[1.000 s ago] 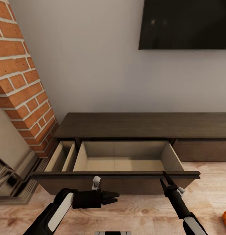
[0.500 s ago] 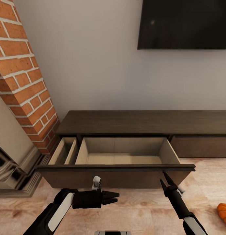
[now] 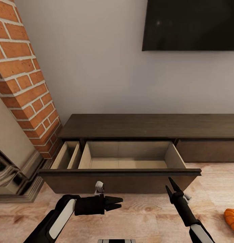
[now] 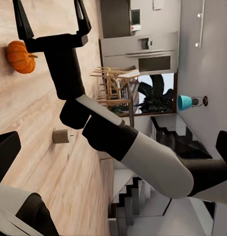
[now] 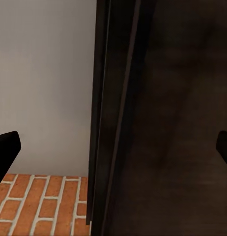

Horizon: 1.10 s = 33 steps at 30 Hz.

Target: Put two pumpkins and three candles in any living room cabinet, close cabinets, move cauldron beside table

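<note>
The long dark-brown cabinet (image 3: 147,125) stands against the wall with a wide drawer (image 3: 123,179) pulled out; what shows of its pale inside is bare. One orange pumpkin (image 3: 232,218) lies on the wood floor at the right edge, and the left wrist view shows this pumpkin (image 4: 20,56) too. A tan candle (image 4: 60,135) stands on the floor further off. My left gripper (image 3: 117,201) hovers open in front of the drawer. My right gripper (image 3: 169,186) is open just short of the drawer front's right end, facing the dark wood (image 5: 182,123).
A red brick chimney (image 3: 22,84) and a stone hearth base (image 3: 12,179) close off the left side. A dark TV (image 3: 191,23) hangs on the wall above the cabinet. A second closed drawer front (image 3: 208,152) sits to the right. Chairs (image 4: 113,83) stand far behind.
The whole view has pulled back a little from the cabinet, so the drawer front looks farther and more of the pumpkin shows. The right fingertips no longer overlap the drawer's top edge.
</note>
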Tool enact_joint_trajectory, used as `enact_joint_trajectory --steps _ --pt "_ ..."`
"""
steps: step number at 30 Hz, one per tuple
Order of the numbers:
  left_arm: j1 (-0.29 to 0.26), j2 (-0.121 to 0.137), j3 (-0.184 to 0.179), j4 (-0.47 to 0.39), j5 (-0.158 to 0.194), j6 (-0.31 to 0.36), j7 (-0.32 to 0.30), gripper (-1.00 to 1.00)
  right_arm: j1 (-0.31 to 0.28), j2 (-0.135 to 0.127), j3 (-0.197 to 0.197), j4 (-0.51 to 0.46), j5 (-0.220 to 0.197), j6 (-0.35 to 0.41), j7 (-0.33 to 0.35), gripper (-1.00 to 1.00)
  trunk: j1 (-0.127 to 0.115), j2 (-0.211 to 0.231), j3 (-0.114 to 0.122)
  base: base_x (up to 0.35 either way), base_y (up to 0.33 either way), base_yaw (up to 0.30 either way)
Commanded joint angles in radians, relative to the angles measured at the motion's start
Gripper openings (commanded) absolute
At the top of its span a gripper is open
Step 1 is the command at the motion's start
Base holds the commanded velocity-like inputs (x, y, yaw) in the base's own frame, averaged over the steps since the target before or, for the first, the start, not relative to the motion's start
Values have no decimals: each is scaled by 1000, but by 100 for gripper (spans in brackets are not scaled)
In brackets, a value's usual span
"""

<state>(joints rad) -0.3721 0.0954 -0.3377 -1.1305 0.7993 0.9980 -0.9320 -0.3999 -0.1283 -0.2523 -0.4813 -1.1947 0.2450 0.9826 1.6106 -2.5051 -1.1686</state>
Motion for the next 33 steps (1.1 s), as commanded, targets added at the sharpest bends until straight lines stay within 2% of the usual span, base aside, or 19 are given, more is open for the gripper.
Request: enact_joint_trajectory --steps 1,6,20,24,29,33 --pt "-1 3 -1 0 6 4 -2 100 0 0 0 1 -8 10 2 100 0 0 -1 0 0 0" --pt "-1 12 -1 0 14 4 -2 100 0 -1 1 2 -6 11 -2 100 0 0 -1 0 0 0" --pt "-1 12 -1 1 17 4 -2 100 0 -2 1 1 1 14 -13 100 -7 3 53 0 0 0" --pt "-2 11 -1 1 17 4 -2 100 0 -16 1 0 2 64 -16 100 -8 4 69 0 0 0" --pt "-2 10 -1 1 16 4 -2 100 0 -22 1 0 1 81 -10 100 -11 5 88 0 0 0" --pt "-2 10 -1 1 16 4 -1 100 0 -30 1 0 1 83 -8 100 -26 33 101 0 0 0"
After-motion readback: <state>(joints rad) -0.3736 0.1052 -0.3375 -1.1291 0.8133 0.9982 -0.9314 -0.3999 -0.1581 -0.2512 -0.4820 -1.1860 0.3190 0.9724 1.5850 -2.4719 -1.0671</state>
